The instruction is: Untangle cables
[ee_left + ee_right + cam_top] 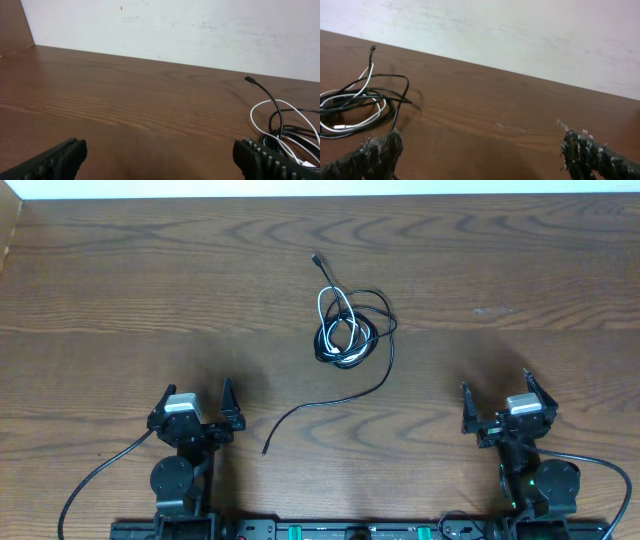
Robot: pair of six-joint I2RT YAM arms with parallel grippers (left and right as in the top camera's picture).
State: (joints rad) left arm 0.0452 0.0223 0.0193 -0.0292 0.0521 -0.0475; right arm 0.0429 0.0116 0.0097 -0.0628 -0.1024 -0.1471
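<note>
Black-and-white knot, about the middle of the tabletop (pixel 120 300), toward the far side. Within it, black cable (pixel 340 399) looped over and around the white cable (pixel 323 302), crossing it several times. One plug end (pixel 315 257) poking out toward the far edge. Long black tail curving back out of the heap, ending near the left claw (pixel 198 388) without touching it. White cable wholly inside the heap.

Nothing separated yet; by the look of it, the very start, before any approach. Left claw spread wide, empty, high over bare wood. Same for the right claw (pixel 496 382): spread wide, empty, well apart from the heap.

Next, probably: bring both in, hold down the black loops with one, take a white strand at the heap's edge with the other, draw apart slowly. Calls for a fine pinch on thin cord lying flat, and for a strand not trapped under others.
</note>
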